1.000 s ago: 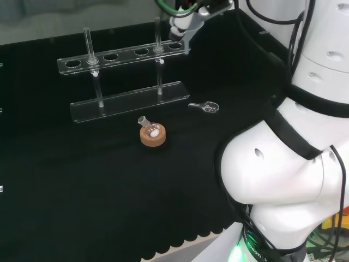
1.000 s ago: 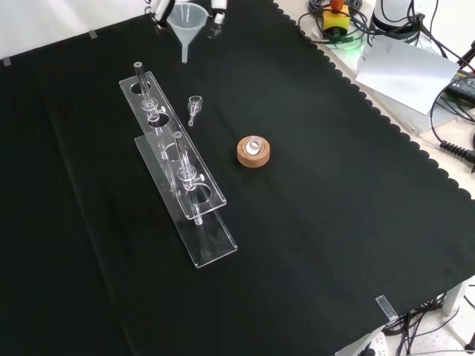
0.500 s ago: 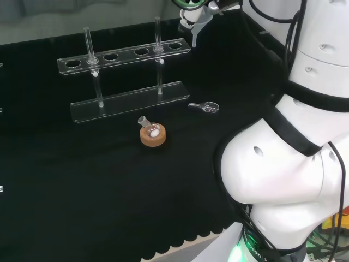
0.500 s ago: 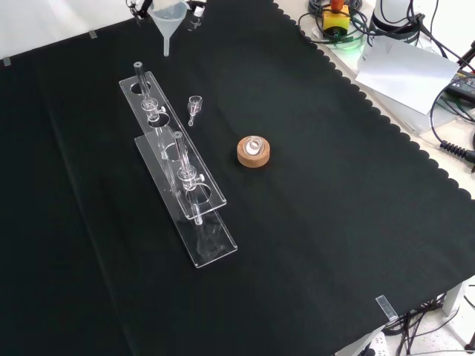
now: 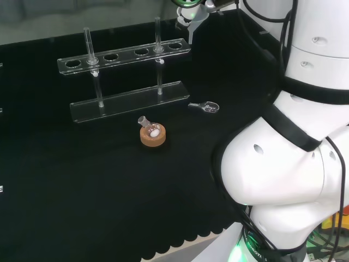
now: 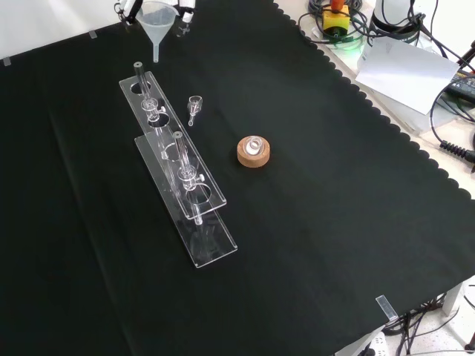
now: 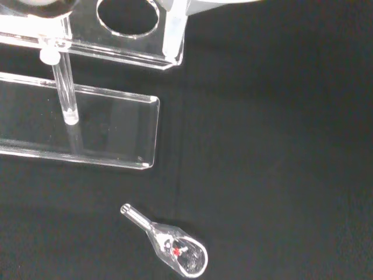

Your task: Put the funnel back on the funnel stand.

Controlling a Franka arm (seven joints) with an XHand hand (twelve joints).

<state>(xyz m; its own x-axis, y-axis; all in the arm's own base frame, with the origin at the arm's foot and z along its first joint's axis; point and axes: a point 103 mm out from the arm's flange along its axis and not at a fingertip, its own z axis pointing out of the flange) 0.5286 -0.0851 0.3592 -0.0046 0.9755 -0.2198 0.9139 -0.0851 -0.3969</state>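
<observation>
The clear funnel (image 6: 157, 18) hangs upright in the air at the top of the front view, with the hand (image 6: 185, 8) shut on its rim from both sides. Its stem points down and ends just above the far end of the funnel stand (image 6: 179, 167), a clear two-level rack with round holes in its top plate. In the head view the funnel (image 5: 192, 25) hovers over the right end of the stand (image 5: 125, 57). The wrist view looks down on the stand's end hole (image 7: 128, 14) and base plate (image 7: 111, 131).
A cork ring with a small round flask (image 6: 254, 151) stands beside the stand. A small glass piece (image 6: 194, 108) lies on the cloth near the stand's far end, and it lies well below the hand in the wrist view (image 7: 173, 248). The arm's white links (image 5: 294, 180) stand at the right of the head view.
The hand has carried the funnel leftward in the front view, from beside the stand to above its far end. The things on the cloth have not moved.
</observation>
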